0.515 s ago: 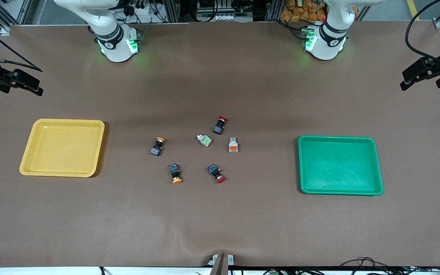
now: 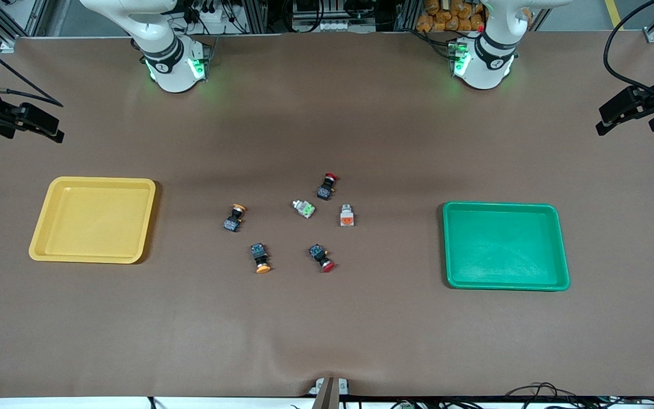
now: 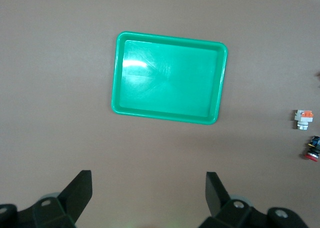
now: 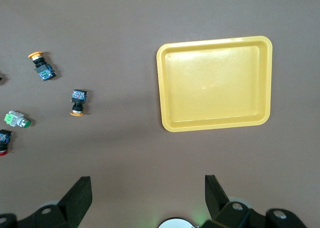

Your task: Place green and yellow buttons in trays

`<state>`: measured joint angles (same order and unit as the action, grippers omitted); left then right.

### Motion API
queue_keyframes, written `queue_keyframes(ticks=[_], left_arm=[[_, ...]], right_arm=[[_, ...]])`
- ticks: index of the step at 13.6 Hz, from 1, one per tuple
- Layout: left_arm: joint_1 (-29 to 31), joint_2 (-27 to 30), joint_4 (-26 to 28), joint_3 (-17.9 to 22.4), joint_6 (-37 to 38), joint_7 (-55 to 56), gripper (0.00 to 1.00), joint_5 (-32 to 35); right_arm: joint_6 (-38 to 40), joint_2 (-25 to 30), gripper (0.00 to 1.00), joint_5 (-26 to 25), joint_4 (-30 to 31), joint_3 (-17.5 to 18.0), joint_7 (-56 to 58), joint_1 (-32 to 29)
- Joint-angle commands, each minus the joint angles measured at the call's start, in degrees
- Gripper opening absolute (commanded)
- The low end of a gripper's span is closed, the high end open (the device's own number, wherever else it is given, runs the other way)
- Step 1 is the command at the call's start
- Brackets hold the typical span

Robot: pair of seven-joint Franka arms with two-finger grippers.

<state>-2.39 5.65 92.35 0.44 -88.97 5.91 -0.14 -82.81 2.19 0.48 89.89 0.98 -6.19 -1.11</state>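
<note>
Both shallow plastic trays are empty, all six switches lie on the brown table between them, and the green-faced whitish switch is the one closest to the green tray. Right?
Not quite. The switch closest to the green tray is the orange-faced whitish switch, as the front view shows; the green-faced whitish switch lies beside it, toward the yellow tray. The rest is right.

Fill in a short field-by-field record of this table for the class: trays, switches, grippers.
Yellow plastic tray: empty, toward the right arm's end.
Green plastic tray: empty, toward the left arm's end.
Orange-yellow-capped black switches: on the table between the trays.
Green-faced grey switch: beside the orange-faced grey switch.
Red-capped black switches: same cluster.
Left gripper: open, holding nothing.
Right gripper: open, holding nothing.
</note>
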Motion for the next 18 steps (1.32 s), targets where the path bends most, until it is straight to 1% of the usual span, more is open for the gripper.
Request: queue_keyframes(ticks=[1, 4, 5, 7, 10, 12, 18], left_arm=[[-1.5, -2.5, -1.9, 0.3, 0.6, 0.0, 1.0, 0.2], [-2.3, -3.8, -2.3, -0.2, 0.6, 0.7, 1.0, 0.2], [-2.6, -4.8, -3.3, -0.4, 0.5, 0.6, 1.0, 0.2], [-4.0, -8.4, -6.6, -1.1, 0.5, 1.3, 1.0, 0.2], [-6.0, -12.1, -8.4, -1.6, 0.3, 3.1, 1.0, 0.2], [-7.1, -14.5, -10.7, -2.1, -0.1, 3.5, 1.0, 0.2], [-9.3, -18.4, -11.0, -2.6, -3.9, 5.5, 1.0, 0.1]], right_arm=[[0.2, -0.3, 1.0, 0.1, -0.8, 0.2, -0.4, -0.1], [0.3, -0.3, 1.0, 0.1, -0.8, 0.2, -0.4, -0.2], [0.3, -0.3, 1.0, 0.1, -0.8, 0.2, -0.4, -0.2], [0.5, -0.3, 1.0, 0.1, -0.8, 0.2, -0.4, -0.2], [0.5, -0.3, 1.0, 0.1, -0.8, 0.2, -0.4, -0.3], [0.5, -0.3, 1.0, 0.1, -0.7, 0.2, -0.4, -0.3], [0.4, -0.3, 1.0, 0.1, -0.7, 0.1, -0.3, -0.2]])
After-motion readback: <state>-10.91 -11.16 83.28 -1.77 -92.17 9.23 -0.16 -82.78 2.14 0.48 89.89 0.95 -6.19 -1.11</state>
